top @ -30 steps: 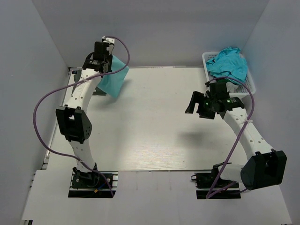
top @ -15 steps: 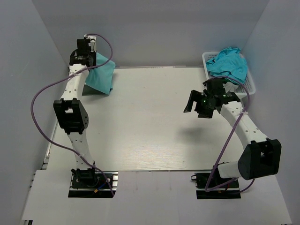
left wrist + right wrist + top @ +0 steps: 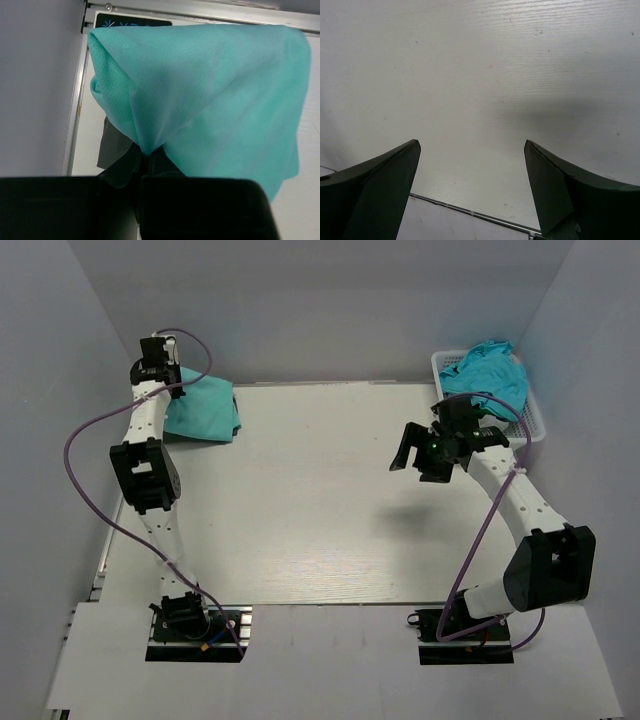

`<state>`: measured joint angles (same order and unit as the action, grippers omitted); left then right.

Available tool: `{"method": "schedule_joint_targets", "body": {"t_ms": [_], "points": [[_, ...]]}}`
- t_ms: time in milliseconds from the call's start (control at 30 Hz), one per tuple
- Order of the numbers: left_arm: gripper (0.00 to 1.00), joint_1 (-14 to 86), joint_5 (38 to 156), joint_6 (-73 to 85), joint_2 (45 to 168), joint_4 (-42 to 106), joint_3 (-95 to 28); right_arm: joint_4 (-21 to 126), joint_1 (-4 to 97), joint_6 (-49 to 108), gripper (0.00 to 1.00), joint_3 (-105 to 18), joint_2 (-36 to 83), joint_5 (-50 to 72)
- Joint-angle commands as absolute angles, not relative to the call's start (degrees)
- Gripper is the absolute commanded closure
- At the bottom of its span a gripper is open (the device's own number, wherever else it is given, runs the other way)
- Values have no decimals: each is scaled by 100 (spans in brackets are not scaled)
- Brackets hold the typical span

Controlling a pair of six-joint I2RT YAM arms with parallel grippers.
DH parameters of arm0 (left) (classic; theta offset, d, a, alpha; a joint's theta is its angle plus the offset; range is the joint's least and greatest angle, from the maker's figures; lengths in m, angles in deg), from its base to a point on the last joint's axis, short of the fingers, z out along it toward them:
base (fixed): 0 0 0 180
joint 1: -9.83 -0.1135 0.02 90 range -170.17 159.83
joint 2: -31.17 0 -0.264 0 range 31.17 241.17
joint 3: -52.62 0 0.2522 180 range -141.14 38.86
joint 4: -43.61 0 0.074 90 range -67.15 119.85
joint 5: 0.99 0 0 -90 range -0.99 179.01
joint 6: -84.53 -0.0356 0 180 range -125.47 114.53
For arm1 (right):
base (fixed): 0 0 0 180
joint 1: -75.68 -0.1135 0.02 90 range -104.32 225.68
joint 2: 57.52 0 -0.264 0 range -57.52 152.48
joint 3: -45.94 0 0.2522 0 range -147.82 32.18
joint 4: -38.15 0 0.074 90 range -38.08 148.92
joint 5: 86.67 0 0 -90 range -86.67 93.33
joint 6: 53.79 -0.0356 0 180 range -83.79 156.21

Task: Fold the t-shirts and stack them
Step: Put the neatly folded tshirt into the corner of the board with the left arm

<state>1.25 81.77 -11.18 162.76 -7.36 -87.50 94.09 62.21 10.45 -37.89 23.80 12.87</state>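
top: teal t-shirt (image 3: 205, 410) is held pinched by left claw (image 3: 168, 375) at the far-left corner of the worktop (image 3: 320, 510); more shirts (image 3: 488, 375) are left heaped in the basket (image 3: 534, 422) | left wrist: cloth is bunched between narrow jaws | right wrist: right claw (image 3: 471, 144) is spread wide, empty | stacking judged barely begun

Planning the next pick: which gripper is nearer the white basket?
Right. The right gripper hovers just beside the basket; the left gripper is far opposite, clamping a teal shirt.

Wide-spread right claw (image 3: 470, 160) above white table (image 3: 485, 75)
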Motion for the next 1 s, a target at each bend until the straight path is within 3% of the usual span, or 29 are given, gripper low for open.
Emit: {"method": "schedule_joint_targets", "body": {"t_ms": [0, 33, 67, 100, 133, 367, 667, 733, 967], "points": [[100, -10, 8112, -925, 16212, -304, -8990, 9437, 6232, 984, 10, -4103, 2448, 1379], [100, -11, 8032, -925, 16213, -302, -9050, 9428, 6232, 975, 10, -4104, 2448, 1379], [85, -63, 7962, -925, 16274, -302, -9121, 9437, 6224, 975, 10, -4095, 2465, 1396], [59, -63, 7691, -925, 16335, -302, -9191, 9445, 6232, 975, 10, -4112, 2448, 1423], [1, -63, 7541, -925, 16336, -302, -9192, 9472, 6224, 958, 10, -4104, 2457, 1432], [0, -63, 7399, -644, 15862, -302, -9069, 9411, 6206, 940, 10, -4025, 2158, 1581], [0, 208, 9154, 384, 14887, -1294, -8455, 8989, 6215, 914, 10, -3200, 1288, 1748], [0, 489, 9156, 595, 14431, -1296, -7613, 8910, 6215, 957, 10, -3023, 1069, 1722], [0, 1974, 9331, 1711, 10951, 723, -3544, 8612, 6215, 1054, 10, -2050, 278, 1353]]}}
